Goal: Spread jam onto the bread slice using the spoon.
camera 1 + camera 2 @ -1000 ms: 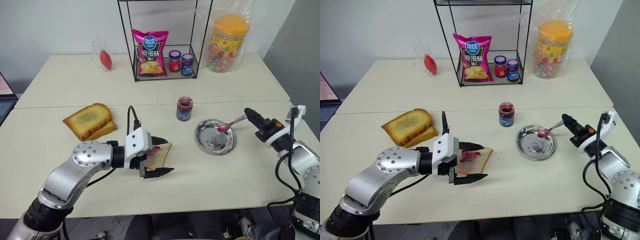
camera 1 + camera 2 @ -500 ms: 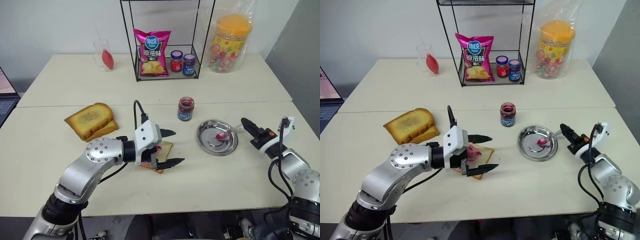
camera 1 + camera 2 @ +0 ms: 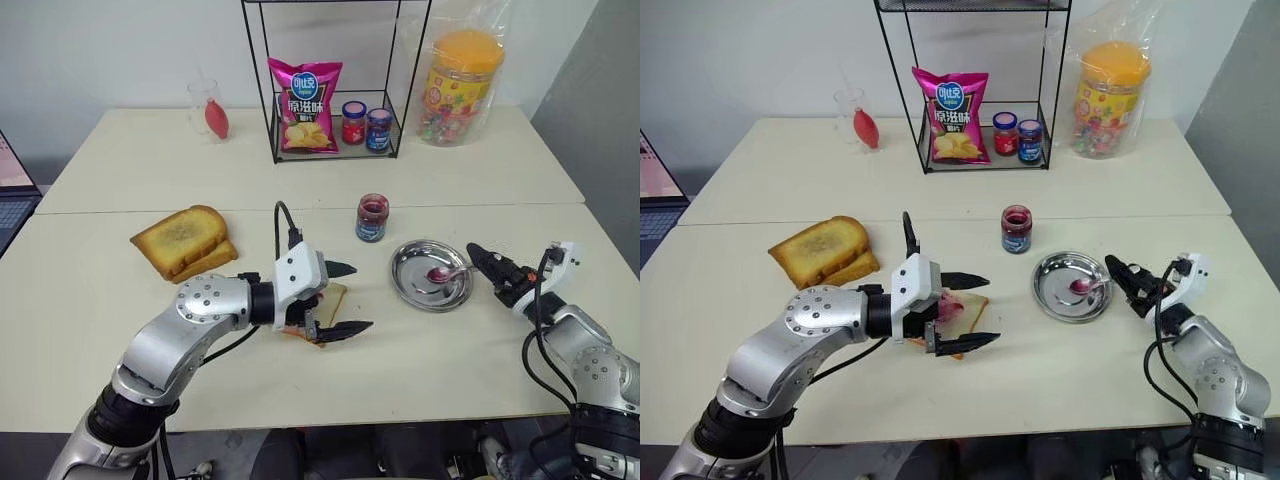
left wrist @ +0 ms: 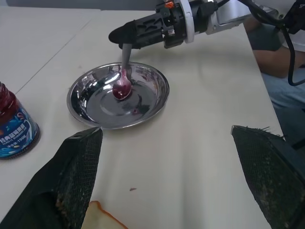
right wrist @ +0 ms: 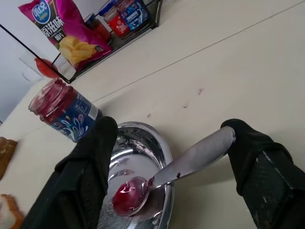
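The spoon (image 5: 181, 164) lies with its jam-smeared bowl in the round metal plate (image 3: 403, 262) and its handle over the rim. My right gripper (image 5: 169, 126) is open at the plate's right side, and the handle's end rests against one of its fingers (image 5: 248, 143). The open jam jar (image 3: 371, 217) stands just beyond the plate's left side. The bread slice (image 3: 968, 308), stained with jam, lies left of the plate, partly hidden under my left gripper (image 3: 345, 298). That gripper hangs open over the slice with nothing held.
Golden toasted slices (image 3: 185, 240) are stacked at the left. At the back, a wire rack (image 3: 335, 150) holds a chips bag (image 3: 303, 105) and two capped jars (image 3: 363, 122). A big candy jar (image 3: 458, 85) and a glass (image 3: 205, 108) flank it.
My right gripper came down, set the spoon's bowl in the plate and opened off the handle. The left gripper stays open over the bread.
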Robot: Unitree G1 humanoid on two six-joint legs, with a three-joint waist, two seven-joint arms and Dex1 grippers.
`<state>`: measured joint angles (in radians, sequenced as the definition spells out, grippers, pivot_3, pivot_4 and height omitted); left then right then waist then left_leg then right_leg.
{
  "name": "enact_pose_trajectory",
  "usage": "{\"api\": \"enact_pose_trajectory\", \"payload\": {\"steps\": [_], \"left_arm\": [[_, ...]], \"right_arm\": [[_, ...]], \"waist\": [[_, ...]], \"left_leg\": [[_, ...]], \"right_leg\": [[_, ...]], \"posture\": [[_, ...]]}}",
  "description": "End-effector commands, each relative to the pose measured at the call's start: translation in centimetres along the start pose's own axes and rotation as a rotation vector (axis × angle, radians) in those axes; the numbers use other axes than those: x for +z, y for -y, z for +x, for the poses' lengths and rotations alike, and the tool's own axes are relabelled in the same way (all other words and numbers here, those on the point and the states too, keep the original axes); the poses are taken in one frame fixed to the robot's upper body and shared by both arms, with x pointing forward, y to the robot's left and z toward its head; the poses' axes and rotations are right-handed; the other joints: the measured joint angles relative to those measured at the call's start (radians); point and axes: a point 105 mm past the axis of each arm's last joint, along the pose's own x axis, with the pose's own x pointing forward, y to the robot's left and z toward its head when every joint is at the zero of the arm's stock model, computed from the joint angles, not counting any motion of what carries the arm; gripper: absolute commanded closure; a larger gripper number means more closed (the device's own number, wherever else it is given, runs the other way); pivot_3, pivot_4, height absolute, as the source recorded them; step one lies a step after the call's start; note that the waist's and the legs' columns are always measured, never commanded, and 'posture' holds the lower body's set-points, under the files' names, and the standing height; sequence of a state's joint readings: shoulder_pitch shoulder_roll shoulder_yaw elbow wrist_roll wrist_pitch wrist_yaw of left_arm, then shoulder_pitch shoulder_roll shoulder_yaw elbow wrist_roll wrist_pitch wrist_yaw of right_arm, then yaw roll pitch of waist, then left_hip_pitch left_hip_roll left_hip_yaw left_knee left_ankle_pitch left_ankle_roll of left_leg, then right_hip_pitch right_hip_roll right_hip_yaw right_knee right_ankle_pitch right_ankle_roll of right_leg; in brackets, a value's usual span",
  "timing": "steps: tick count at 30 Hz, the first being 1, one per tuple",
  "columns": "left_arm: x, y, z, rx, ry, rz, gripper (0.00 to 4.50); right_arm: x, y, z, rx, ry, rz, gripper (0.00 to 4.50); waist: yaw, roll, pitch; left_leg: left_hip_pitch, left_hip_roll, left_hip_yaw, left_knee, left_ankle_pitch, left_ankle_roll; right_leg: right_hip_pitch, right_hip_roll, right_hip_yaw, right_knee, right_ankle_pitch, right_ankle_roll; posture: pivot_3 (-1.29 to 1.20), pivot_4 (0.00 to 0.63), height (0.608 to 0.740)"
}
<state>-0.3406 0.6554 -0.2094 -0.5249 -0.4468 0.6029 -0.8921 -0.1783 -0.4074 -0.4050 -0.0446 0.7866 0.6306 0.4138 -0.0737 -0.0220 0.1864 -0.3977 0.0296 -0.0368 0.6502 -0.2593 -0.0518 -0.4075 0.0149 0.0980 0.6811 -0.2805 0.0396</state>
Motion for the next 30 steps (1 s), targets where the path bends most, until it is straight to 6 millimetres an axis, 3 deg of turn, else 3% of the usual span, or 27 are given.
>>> {"api": "enact_pose_trajectory", "payload": {"steps": [1, 10, 13, 19, 21, 24, 30], "left_arm": [[0.3, -0.2, -0.5, 0.011, 0.010, 0.033, 0.00], [0.2, -1.6, -1.6, 0.097, 0.015, 0.064, 0.00], [0.3, -5.2, -4.1, 0.304, -0.008, 0.135, 0.00], [-0.4, -7.8, -9.1, 0.476, -0.092, 0.193, 0.00], [-0.9, -7.8, -11.1, 0.519, -0.134, 0.185, 0.00], [-0.9, -6.3, -13.0, 0.517, -0.124, 0.142, 0.00], [-3.3, -2.7, -16.4, 0.503, -0.288, 0.015, 0.00]], "right_arm": [[2.0, -0.1, 0.1, -0.016, 0.078, -0.110, 0.86], [3.8, 1.5, 0.3, -0.130, 0.175, -0.239, 0.86], [6.2, 1.7, 0.0, -0.158, 0.228, -0.359, 0.86], [8.2, -1.5, -0.5, 0.002, 0.207, -0.507, 0.86], [8.2, -3.2, -1.0, 0.104, 0.152, -0.557, 0.86], [7.3, -5.2, -2.0, 0.258, 0.022, -0.630, 0.86], [5.0, -6.4, -5.2, 0.480, -0.268, -0.756, 0.86]], "waist": [[0.000, 0.000, 0.000], [0.002, 0.000, 0.000], [0.003, 0.000, 0.000], [0.002, 0.000, 0.000], [0.002, 0.000, 0.000], [0.003, 0.000, 0.000], [0.018, 0.000, 0.000]], "left_leg": [[0.000, 0.000, 0.000, 0.000, 0.000, 0.000], [0.000, 0.000, 0.000, 0.001, 0.000, 0.000], [0.000, 0.000, 0.000, 0.001, 0.000, 0.000], [0.000, 0.000, 0.000, 0.002, 0.000, 0.000], [0.000, 0.000, 0.000, 0.002, 0.000, 0.000], [0.000, 0.001, 0.000, 0.001, 0.000, 0.000], [0.001, 0.001, -0.001, 0.000, 0.000, 0.000]], "right_leg": [[0.000, 0.000, 0.000, 0.000, 0.000, 0.000], [0.000, 0.000, 0.000, 0.000, 0.000, 0.000], [0.000, 0.000, 0.000, 0.000, 0.000, 0.000], [0.000, 0.000, 0.000, 0.001, 0.000, 0.000], [0.000, 0.000, 0.000, 0.000, 0.000, 0.000], [0.000, -0.001, 0.000, 0.000, 0.000, 0.000], [0.001, -0.002, -0.002, -0.001, 0.000, 0.000]], "posture": [[0.00, 0.150, 0.740], [0.00, 0.150, 0.740], [0.00, 0.150, 0.740], [0.00, 0.150, 0.740], [0.00, 0.150, 0.740], [0.00, 0.150, 0.740], [0.00, 0.150, 0.740]]}}
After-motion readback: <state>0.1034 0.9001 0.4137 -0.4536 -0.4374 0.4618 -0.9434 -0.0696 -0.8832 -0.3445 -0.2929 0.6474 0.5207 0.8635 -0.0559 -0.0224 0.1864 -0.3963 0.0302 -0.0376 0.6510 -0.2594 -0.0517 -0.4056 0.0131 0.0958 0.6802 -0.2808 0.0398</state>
